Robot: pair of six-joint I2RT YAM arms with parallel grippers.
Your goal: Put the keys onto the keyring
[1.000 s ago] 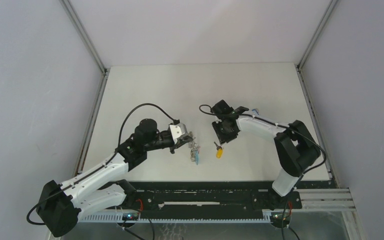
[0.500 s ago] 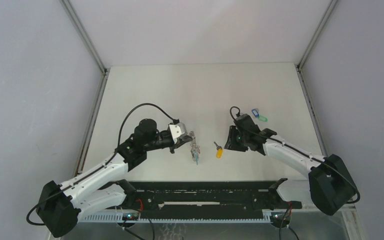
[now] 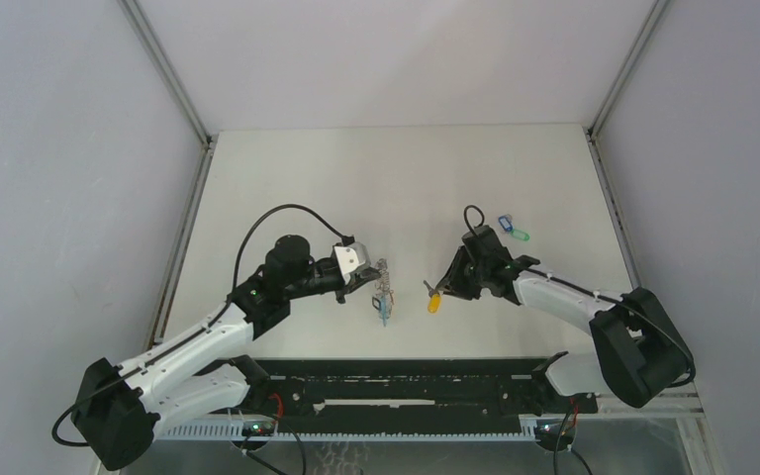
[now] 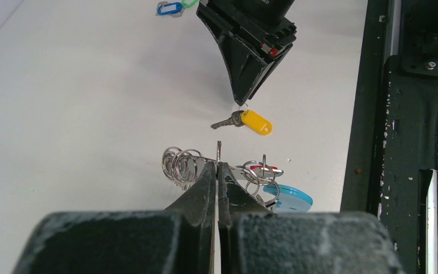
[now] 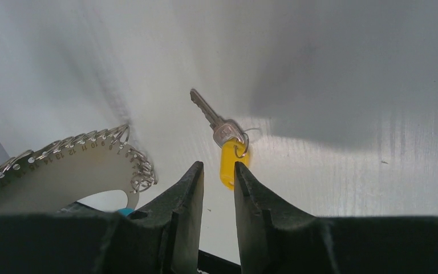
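The right gripper (image 5: 217, 166), fingers narrowly apart, hovers at the yellow-tagged key (image 5: 222, 137). The tag lies just ahead between its fingertips, with the blade running away and leftward. The left gripper (image 4: 218, 168) seems clamped on the keyring (image 4: 181, 165).

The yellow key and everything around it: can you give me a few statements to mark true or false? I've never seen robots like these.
1. The yellow key lies flat on the table. True.
2. The blue tag and green tag already hang on the keyring. False: they lie together on the table, far from it, beyond the right arm.
3. The left fingers are shut on the keyring. True.
4. The right fingers are clamped on the blue tag. False: they point down at the yellow key, with a narrow gap between them.
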